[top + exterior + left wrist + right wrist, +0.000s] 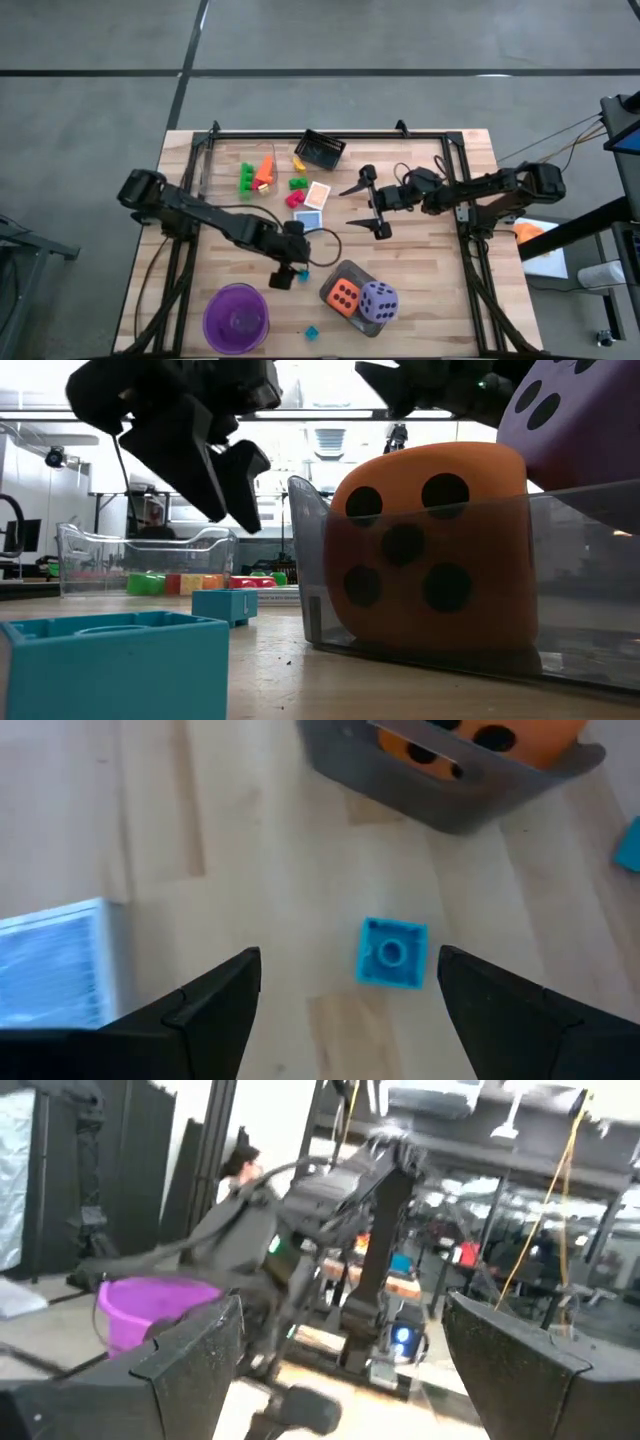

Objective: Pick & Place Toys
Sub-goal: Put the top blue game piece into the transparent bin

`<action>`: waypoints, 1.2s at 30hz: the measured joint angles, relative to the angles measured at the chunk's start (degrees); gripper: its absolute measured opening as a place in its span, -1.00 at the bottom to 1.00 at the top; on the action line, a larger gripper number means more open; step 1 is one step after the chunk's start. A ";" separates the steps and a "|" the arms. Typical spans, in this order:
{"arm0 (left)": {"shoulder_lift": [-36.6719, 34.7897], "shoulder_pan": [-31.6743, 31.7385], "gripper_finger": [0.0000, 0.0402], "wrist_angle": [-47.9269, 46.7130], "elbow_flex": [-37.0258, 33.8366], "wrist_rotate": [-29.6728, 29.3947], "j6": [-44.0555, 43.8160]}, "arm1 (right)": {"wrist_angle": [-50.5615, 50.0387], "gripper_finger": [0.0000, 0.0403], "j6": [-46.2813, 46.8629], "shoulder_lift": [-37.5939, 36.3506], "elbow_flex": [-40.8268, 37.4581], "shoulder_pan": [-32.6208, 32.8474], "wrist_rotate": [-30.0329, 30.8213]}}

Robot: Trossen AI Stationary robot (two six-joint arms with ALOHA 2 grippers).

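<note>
A: Blocks first. We see the left gripper (290, 272) low over the table with its jaws apart and nothing between them; a small blue block (391, 953) lies on the wood right between the fingers (200, 1010) in the left wrist view. We judge the jaws are spread that way to straddle it for a pick.

B: Agreed. We note the grey tray (352, 271) just beside it, holding the orange die (343, 295) and the purple die (379, 301), touching each other. Likely the tray is the drop spot, so the carry would be short.

A: Other toys: a second blue block (311, 331) sits near the table's front edge, between the purple bowl (236, 318) and the tray. A loose cluster of green, red and orange blocks (262, 176) and a few cards (317, 194) lie farther back.

B: Right gripper (368, 203) hangs above the middle of the table, jaws wide apart, empty. We take it as waiting clear of the left arm's reach.

A: Risk, in our view: the block is small and could skid if one finger touches first.
</note>
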 joint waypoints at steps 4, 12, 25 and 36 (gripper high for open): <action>2.39 -0.51 0.50 0.94 0.55 2.63 -0.11 | 3.24 0.68 -0.22 -4.09 -4.33 -0.13 1.91; 6.62 -1.33 0.50 4.46 0.65 5.18 -1.58 | 3.39 0.68 -0.23 -10.58 -8.06 -0.13 2.98; 10.68 -1.47 0.50 5.19 0.45 1.21 -4.56 | 4.49 0.68 -0.22 -8.03 -8.02 -0.15 4.34; 10.70 -1.54 0.10 5.17 0.43 -1.33 -4.59 | 4.52 0.68 -0.22 -8.19 -8.02 -0.13 4.36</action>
